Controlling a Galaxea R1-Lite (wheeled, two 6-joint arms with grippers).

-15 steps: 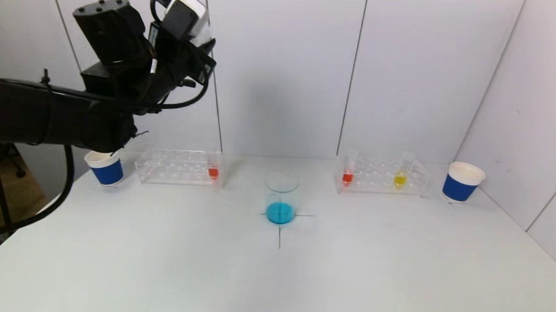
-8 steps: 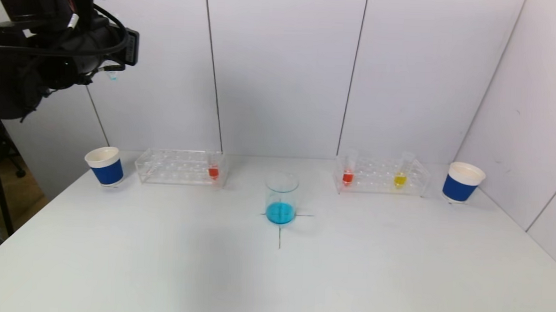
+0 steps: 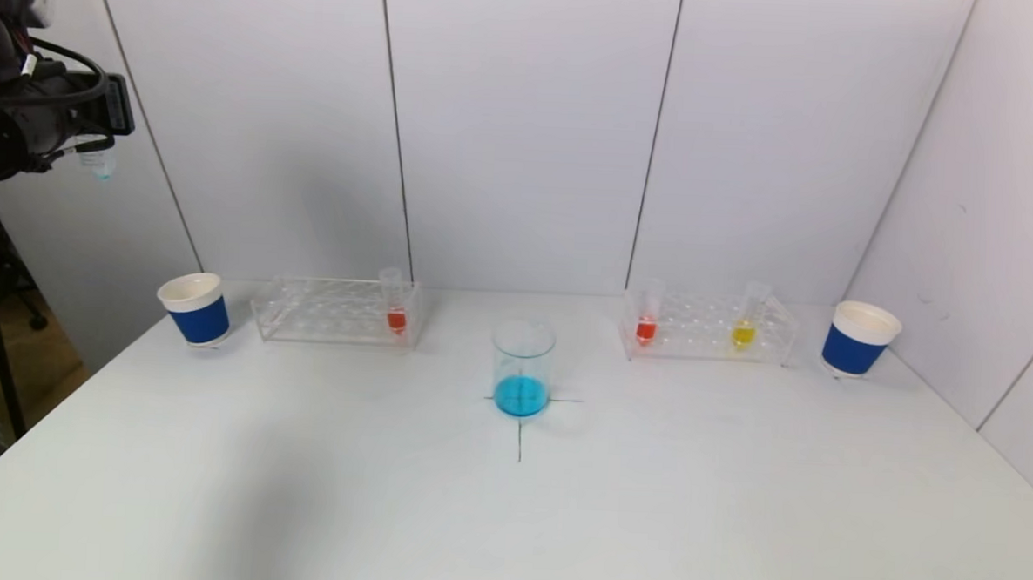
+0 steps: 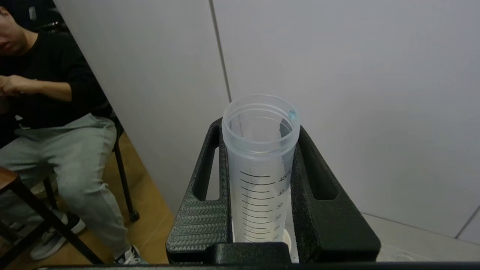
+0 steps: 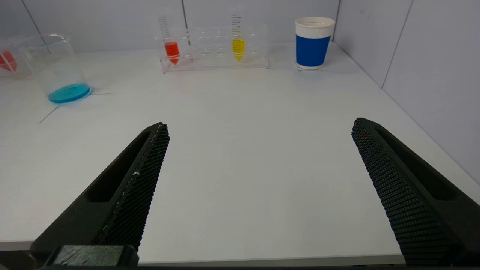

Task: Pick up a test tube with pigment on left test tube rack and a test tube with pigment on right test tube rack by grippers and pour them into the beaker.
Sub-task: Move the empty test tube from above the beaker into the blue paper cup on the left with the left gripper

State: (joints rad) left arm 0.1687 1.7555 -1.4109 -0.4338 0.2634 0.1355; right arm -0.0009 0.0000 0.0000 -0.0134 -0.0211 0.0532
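At frame edge, left gripper point(image 4: 258, 210), cut off

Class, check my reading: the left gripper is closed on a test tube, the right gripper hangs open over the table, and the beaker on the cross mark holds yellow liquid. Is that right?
Not quite. The liquid in the beaker is blue, as the head view shows; yellow is in a tube in the right rack. The rest stands: the left gripper is closed on a test tube, and the right gripper hangs open over the table.
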